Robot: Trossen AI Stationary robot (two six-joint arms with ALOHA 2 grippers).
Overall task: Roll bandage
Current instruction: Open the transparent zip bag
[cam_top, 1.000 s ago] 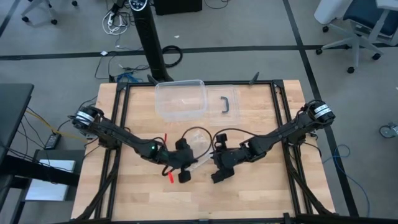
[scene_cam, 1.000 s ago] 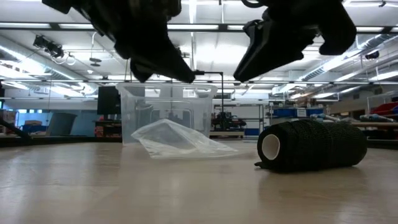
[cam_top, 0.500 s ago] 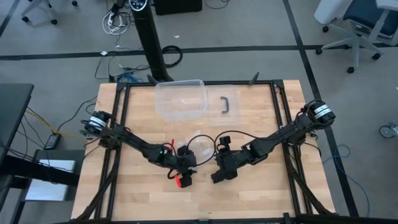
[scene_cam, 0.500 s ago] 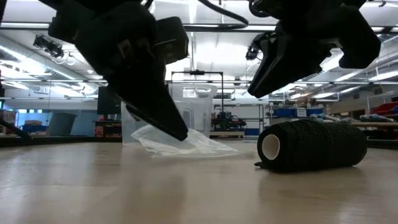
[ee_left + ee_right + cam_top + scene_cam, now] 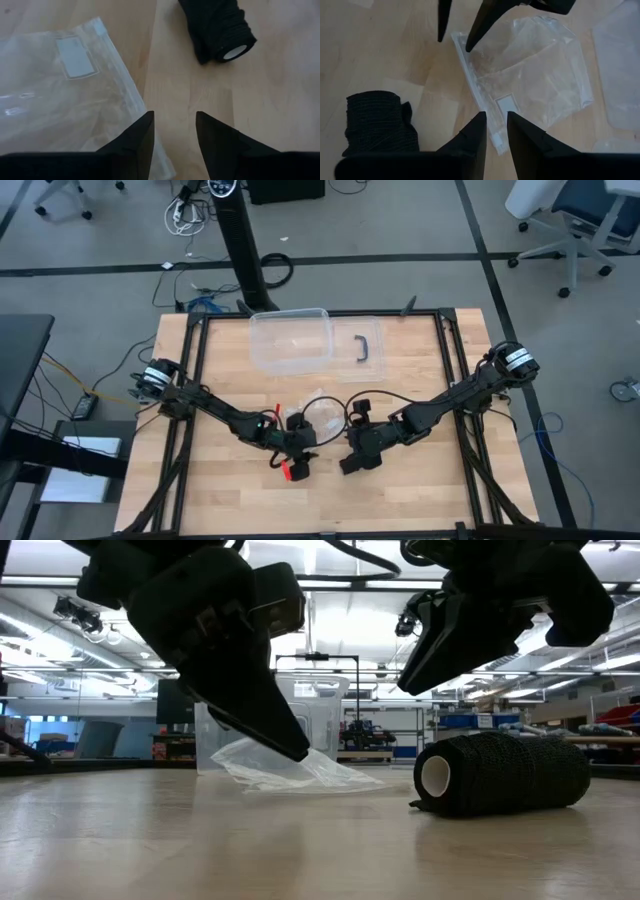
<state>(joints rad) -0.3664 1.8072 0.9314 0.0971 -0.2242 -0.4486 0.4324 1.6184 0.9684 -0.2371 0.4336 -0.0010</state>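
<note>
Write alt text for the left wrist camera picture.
A rolled black bandage lies on the wooden table, its white core facing the camera. The left tool hangs open and empty above the table, its nearer finger over the edge of a clear plastic bag.

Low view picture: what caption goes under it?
Rolled black bandage lies on the table beside a clear plastic bag.

Both arms are stretched in from the outer bench corners, meeting near the middle. Left end effector (image 5: 297, 469) is pitched down steeply, fingertips just above the bench; jaws are parted with a clear gap, nothing held between them. In the low view it (image 5: 290, 745) is seen angled low. Right end effector (image 5: 349, 463) is held higher off the bench (image 5: 415, 675), tilted down; its fingers (image 5: 476, 132) are set near-parallel with a narrow gap, nothing gripped.
</note>
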